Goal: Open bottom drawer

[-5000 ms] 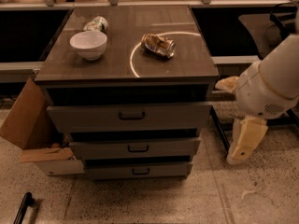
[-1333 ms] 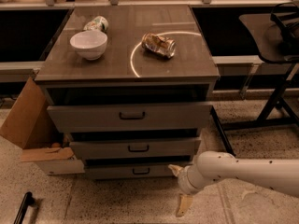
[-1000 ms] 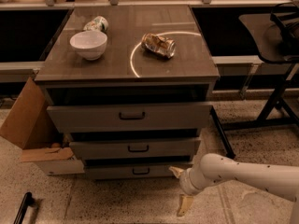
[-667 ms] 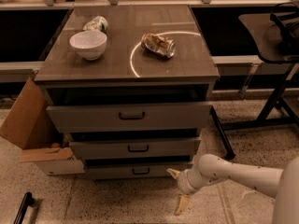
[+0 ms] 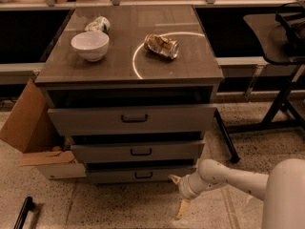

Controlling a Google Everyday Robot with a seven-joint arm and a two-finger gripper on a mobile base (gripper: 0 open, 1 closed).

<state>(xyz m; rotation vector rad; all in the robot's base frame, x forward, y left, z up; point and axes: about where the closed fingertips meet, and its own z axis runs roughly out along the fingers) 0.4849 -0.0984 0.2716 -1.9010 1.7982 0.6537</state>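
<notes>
The bottom drawer [image 5: 109,175] is the slimmest grey-brown front at the foot of the cabinet, with a small dark pull handle [image 5: 143,175] at its centre. It sticks out slightly, about level with the middle drawer above it. My gripper [image 5: 178,193] is low over the floor, just in front of the drawer's right end and right of the handle. It is open: one cream finger [image 5: 174,179] points up towards the drawer front, the other [image 5: 182,208] points down at the floor. It holds nothing.
The top drawer [image 5: 133,119] and middle drawer [image 5: 138,151] also stand slightly out. A white bowl [image 5: 90,46], a lying can [image 5: 97,24] and a crushed can [image 5: 162,46] sit on the cabinet top. A cardboard box [image 5: 28,128] stands left. Black stand legs [image 5: 281,106] are right.
Five seconds ago the arm was raised at the right of the cabinet. It has come down to floor level and, over the last second, edged left towards the bottom drawer's right end.
</notes>
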